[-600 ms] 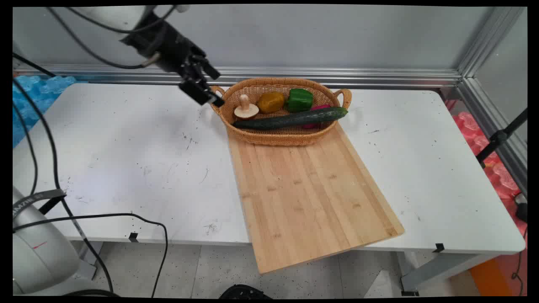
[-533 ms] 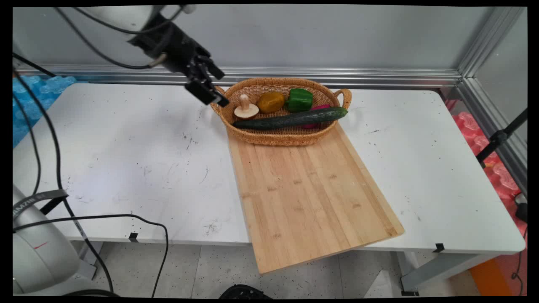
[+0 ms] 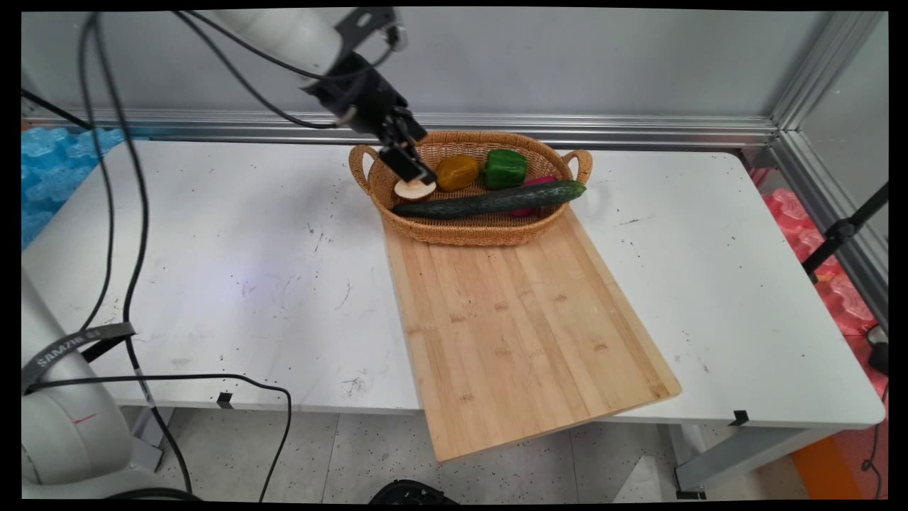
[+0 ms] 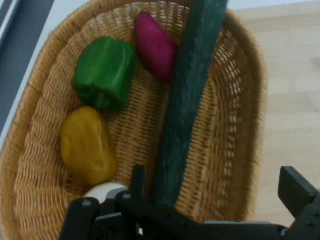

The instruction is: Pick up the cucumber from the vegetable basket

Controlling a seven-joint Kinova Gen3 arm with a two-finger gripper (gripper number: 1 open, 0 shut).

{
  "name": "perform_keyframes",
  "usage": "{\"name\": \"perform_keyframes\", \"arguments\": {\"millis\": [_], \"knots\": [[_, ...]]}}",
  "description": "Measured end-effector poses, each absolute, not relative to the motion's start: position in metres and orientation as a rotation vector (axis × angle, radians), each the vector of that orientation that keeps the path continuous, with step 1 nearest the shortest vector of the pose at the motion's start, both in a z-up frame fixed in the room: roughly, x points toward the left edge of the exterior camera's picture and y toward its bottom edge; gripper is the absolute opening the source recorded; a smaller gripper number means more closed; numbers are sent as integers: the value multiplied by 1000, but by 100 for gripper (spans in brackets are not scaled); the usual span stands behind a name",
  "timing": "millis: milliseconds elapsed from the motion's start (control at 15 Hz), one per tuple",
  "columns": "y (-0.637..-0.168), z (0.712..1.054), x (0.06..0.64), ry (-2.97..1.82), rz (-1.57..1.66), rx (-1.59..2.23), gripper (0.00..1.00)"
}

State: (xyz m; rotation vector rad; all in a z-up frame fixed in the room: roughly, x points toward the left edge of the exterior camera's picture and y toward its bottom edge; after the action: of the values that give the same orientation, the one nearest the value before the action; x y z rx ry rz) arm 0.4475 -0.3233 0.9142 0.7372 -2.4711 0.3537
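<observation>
Claw (image 3: 420, 172) open over mushroom (image 3: 415, 189) in basket (image 3: 468, 231); no legible labels on vegetables.

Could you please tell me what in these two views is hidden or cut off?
- Mushroom: main view, stem hidden by the end effector; hand view, only its pale cap shows above the linkage.
- Magenta vegetable: main view, mostly behind the cucumber.
- Cucumber: hand view, tip cut off at the top edge.
</observation>
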Motion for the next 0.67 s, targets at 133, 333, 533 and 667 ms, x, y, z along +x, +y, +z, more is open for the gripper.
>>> {"name": "perform_keyframes", "arguments": {"millis": [133, 333, 533, 667], "knots": [[-342, 901, 435, -2484, 355, 727, 100], [-365, 882, 420, -2516, 352, 694, 100], [-380, 868, 409, -2539, 345, 669, 100], [-390, 857, 401, -2559, 336, 652, 100]]}}
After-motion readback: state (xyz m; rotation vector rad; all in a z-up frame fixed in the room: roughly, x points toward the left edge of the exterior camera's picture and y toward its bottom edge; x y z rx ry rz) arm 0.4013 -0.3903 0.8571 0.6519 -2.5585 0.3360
